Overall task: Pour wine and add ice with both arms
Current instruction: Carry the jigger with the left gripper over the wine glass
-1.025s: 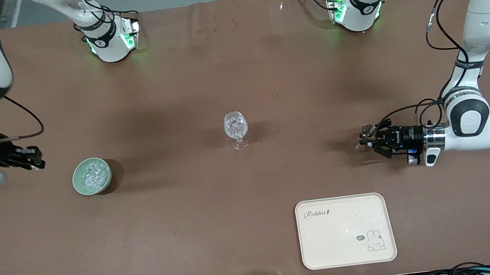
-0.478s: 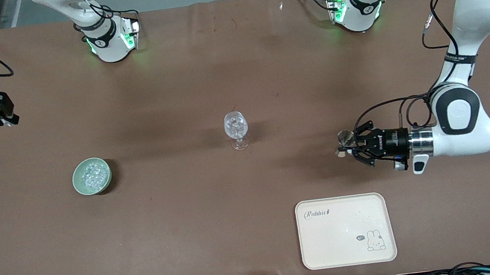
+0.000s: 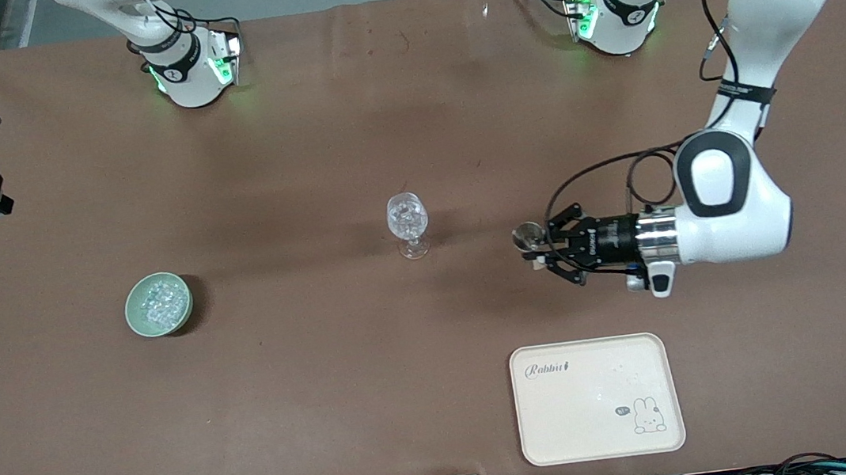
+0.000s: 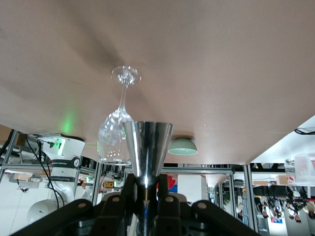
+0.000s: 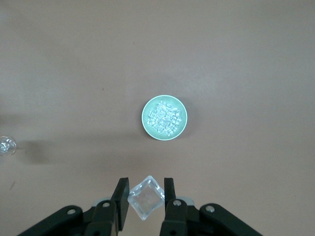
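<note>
text: "Rabbit" | on: cream tray (image 3: pixel 601 440), corner toward the wine glass (image 3: pixel 408 223) | beside printed rabbit drawing

Ice in bowl (image 3: pixel 158 303): I see glittering clear chunks heaped in the pale green bowl (image 3: pixel 133 318), toward the right arm's end.
Ice cube (image 5: pixel 145 197): clear, tilted, pinched in my right end effector (image 5: pixel 146 199).

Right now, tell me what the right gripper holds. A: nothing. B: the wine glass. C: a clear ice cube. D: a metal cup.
C: in the right wrist view the right gripper is shut on a clear ice cube, high over the table with the green bowl below it; the metal cup is in the left gripper.
</note>
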`<control>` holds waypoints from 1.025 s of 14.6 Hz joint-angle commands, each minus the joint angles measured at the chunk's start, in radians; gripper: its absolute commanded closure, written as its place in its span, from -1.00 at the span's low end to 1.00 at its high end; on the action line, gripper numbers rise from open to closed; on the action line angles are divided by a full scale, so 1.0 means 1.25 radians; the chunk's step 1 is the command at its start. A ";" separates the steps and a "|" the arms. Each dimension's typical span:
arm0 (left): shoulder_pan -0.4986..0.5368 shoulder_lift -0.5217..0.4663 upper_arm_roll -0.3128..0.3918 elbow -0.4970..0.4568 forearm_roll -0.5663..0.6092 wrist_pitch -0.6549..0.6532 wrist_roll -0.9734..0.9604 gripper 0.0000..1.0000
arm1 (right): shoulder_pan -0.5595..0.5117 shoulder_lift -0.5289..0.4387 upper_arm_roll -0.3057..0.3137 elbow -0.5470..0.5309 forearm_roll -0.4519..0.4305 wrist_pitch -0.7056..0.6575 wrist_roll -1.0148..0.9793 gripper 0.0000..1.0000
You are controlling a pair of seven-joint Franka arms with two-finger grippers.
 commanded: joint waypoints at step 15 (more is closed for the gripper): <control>-0.212 -0.061 0.005 0.004 0.330 0.092 -0.407 0.99 | 0.006 0.010 -0.003 0.000 -0.005 -0.012 0.008 0.99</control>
